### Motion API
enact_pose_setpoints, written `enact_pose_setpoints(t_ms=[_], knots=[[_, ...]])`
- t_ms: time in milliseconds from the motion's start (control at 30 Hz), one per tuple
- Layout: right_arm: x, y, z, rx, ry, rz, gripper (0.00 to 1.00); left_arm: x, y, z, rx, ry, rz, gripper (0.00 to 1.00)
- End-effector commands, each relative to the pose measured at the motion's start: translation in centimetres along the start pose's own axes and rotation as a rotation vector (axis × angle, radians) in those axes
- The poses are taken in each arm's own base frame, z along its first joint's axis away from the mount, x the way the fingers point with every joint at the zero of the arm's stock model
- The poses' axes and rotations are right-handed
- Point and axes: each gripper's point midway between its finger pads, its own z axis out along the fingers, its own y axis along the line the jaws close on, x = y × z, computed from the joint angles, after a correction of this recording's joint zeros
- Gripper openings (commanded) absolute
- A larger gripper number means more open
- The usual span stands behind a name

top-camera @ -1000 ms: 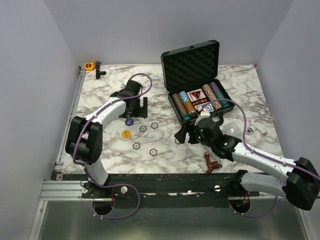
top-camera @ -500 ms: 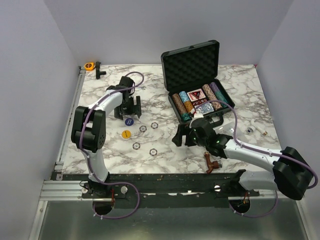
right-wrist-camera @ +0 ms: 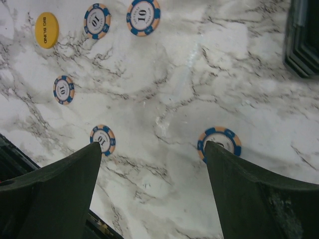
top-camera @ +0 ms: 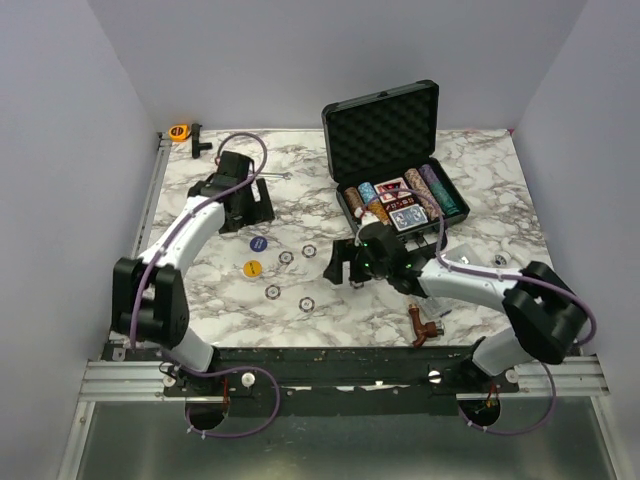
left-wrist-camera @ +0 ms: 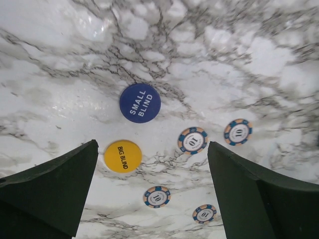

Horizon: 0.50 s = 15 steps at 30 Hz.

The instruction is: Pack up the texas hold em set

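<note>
Mid-table, the right gripper (right-wrist-camera: 152, 149) gapes wide and empty over loose chips (right-wrist-camera: 143, 16), none touching it; farther left, the left gripper (left-wrist-camera: 153, 144), equally spread and empty, hangs just beyond the blue disc (left-wrist-camera: 140, 102); the open briefcase (top-camera: 385, 135) stands at the far edge of the table (top-camera: 480, 170).

On the marble-patterned table (top-camera: 480, 180), the open black hard-plastic briefcase (top-camera: 385, 135) stands at the far right, with its lid upright behind its base. In the base lie rows of striped poker chips (top-camera: 432, 190) and printed card decks (top-camera: 405, 217). Left of the case, the blue round plastic disc (top-camera: 258, 243) lies just behind the yellow round plastic disc (top-camera: 253, 267). The loose striped chips (top-camera: 286, 257) lie right of them. The brown pipe fitting (top-camera: 424, 326) lies before the case, near the front edge.
</note>
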Motion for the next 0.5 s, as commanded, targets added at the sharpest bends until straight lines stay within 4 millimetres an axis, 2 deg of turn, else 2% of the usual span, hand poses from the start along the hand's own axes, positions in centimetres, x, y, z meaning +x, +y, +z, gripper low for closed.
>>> enact_pose_setpoints(t_ms=[0,133,200,300,367,467], knots=[[-2.6,4.0,2.7,-0.093,-0.02,-0.069,0.87,-5.6,0.1,-6.2,0.027,-0.322,-0.032,0.93],[-5.4,7.6,6.6,-0.133,-0.056,-0.108,0.85,-8.0,-0.4,-12.3,0.103,-0.529,-0.02,0.95],[-6.4,9.6,8.8,-0.184,-0.056,-0.093,0.8,-8.3,-0.6,-15.1,0.154,-0.616,-0.016,0.97],[-6.5,12.6,12.2,-0.29,-0.026,-0.083,0.73,-8.1,-0.9,-18.7,0.229,-0.716,-0.006,0.98],[-6.6,14.4,14.2,-0.339,-0.015,-0.088,0.68,-7.9,-1.3,-20.6,0.279,-0.758,0.003,0.98],[-7.3,15.9,17.3,-0.364,-0.011,-0.102,0.61,-7.7,-1.5,-22.4,0.315,-0.799,0.023,0.99]])
